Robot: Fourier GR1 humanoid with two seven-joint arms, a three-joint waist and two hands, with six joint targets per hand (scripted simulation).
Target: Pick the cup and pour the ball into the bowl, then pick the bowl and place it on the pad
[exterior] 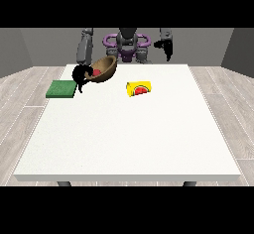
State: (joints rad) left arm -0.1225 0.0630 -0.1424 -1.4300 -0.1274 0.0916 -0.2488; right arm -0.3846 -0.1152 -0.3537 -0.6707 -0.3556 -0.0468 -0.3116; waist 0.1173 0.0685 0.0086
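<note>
Even, soft light fills the room; the white table (pixel 129 129) is bright without glare. No shadows show under the bowl (pixel 105 69) and the yellow cup (pixel 139 89).

Obstacles cluster along the far side of the table (pixel 129 144): a green pad (pixel 61 88) at the view's left edge, a tilted bowl (pixel 105 69) held just above and beside it by the hand at the view's left (pixel 80 74), and a yellow cup (pixel 139 88) lying on its side near the middle. The near half and the right side lie open. The hand at the view's right (pixel 165 46) hangs beyond the far edge.
</note>
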